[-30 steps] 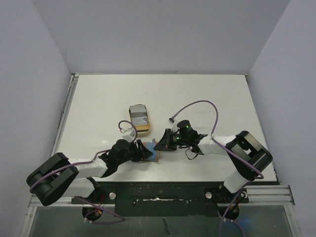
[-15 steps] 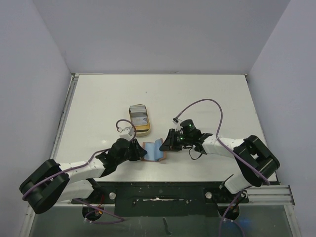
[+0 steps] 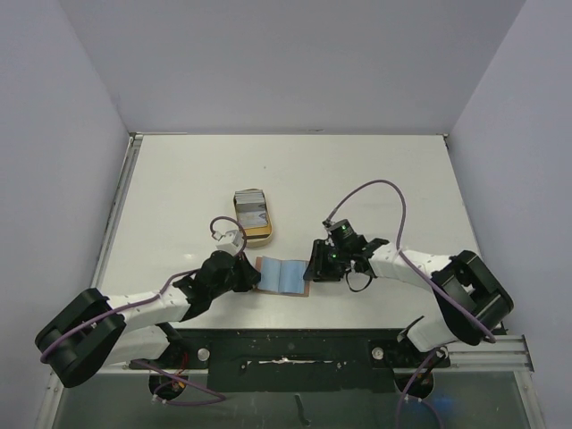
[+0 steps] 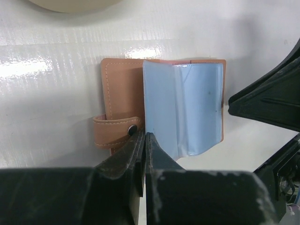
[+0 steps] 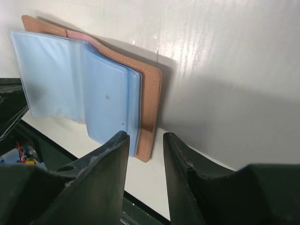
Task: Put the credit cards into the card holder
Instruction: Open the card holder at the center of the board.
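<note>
The card holder lies open and flat near the table's front edge, brown cover down and blue-grey pockets up. My left gripper is shut, its tips touching the holder's left half beside the snap tab; nothing shows between the jaws. My right gripper is open at the holder's right edge, which lies just beyond the gap between its fingertips. The credit cards sit stacked in a tan oval tray behind the holder.
The tan tray stands just behind the left gripper, and its rim shows at the top of the left wrist view. The table's dark front edge runs close under both arms. The two grippers face each other across the holder.
The holder went from half-folded and raised to lying open flat. My left gripper closed. My right gripper let go of the right flap, opened and drew back to the right.
</note>
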Robot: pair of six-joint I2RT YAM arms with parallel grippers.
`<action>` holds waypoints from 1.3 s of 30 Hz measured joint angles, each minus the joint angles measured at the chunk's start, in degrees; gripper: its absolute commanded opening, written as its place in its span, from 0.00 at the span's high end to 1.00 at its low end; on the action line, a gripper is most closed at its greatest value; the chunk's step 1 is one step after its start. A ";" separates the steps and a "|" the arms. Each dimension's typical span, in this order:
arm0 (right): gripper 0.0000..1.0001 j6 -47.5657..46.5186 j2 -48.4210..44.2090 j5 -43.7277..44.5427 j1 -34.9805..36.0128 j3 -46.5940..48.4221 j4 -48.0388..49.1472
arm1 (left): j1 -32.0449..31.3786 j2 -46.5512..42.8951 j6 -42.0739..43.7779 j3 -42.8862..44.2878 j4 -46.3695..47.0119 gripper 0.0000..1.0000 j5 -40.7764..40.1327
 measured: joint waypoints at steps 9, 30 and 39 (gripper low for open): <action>0.56 -0.61 -5.77 10.93 2.32 9.70 -12.00 | -0.04 0.22 -2.62 -0.72 0.90 1.00 0.44; 0.36 3.85 13.40 22.27 15.13 23.23 -15.78 | -2.25 -3.41 -13.94 -3.28 0.85 0.51 -5.99; 0.35 2.99 18.43 29.18 18.47 29.03 -21.29 | 0.24 -20.90 -5.16 7.28 -23.37 0.43 -16.74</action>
